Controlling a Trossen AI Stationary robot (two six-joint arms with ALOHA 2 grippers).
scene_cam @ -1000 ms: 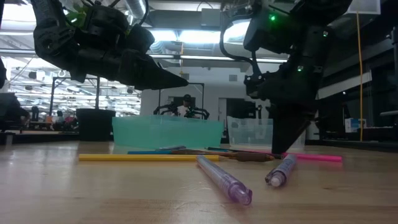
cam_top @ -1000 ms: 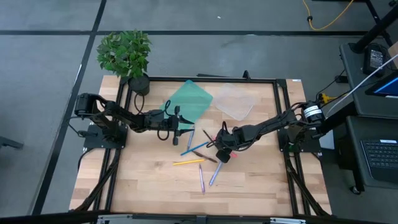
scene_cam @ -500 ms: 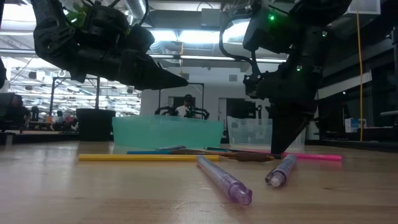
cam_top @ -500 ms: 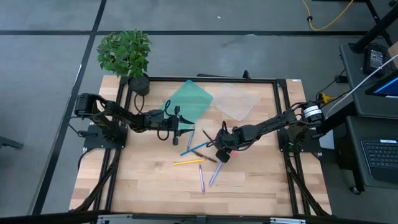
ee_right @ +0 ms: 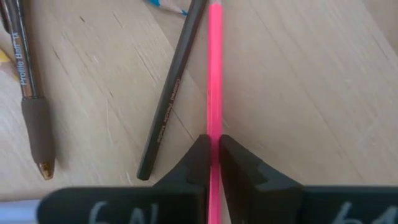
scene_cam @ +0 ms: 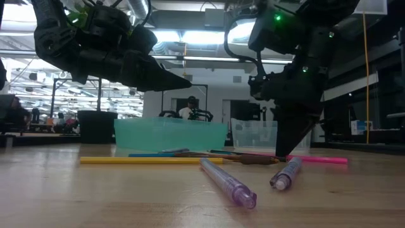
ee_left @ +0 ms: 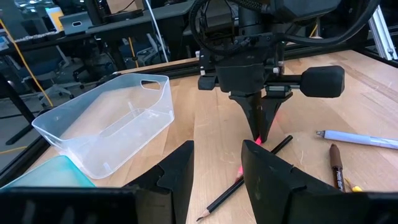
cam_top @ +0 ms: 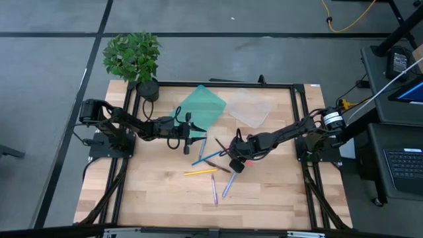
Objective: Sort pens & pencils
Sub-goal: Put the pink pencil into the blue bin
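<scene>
High view: You see the right gripper (cam_top: 236,160) down over the middle of the wooden table (cam_top: 158,198), at the pink pen (cam_top: 227,146) in the scatter of pens and pencils. A blue pen (cam_top: 207,158) and a yellow pencil (cam_top: 200,172) lie just left of it; two lavender pens (cam_top: 214,188) lie nearer the front edge. The left gripper (cam_top: 190,136) waits left of the scatter, before the teal bin (cam_top: 201,106). A clear bin (cam_top: 250,107) sits beside the teal one at the back edge; a potted plant (cam_top: 134,59) stands at the back left corner.

Low view: The right gripper (scene_cam: 290,149) points straight down, its tips on the pink pen (scene_cam: 323,159), which lies flat on the table. The yellow pencil (scene_cam: 142,160) and a lavender pen (scene_cam: 226,182) lie in front. The left gripper (scene_cam: 180,82) hangs clear above the table.

Left wrist view: Your left gripper (ee_left: 217,171) holds nothing, its fingers (ee_left: 177,171) spread apart. Ahead, the right gripper (ee_left: 260,134) meets the table beside a black pencil (ee_left: 242,182).

Right wrist view: The right gripper (ee_right: 213,163) is pinched tight on the pink pen (ee_right: 214,68), fingers (ee_right: 196,163) pressing both sides. A dark pencil (ee_right: 169,99) lies just beside it; a brown-grip pen (ee_right: 30,93) lies farther off.
</scene>
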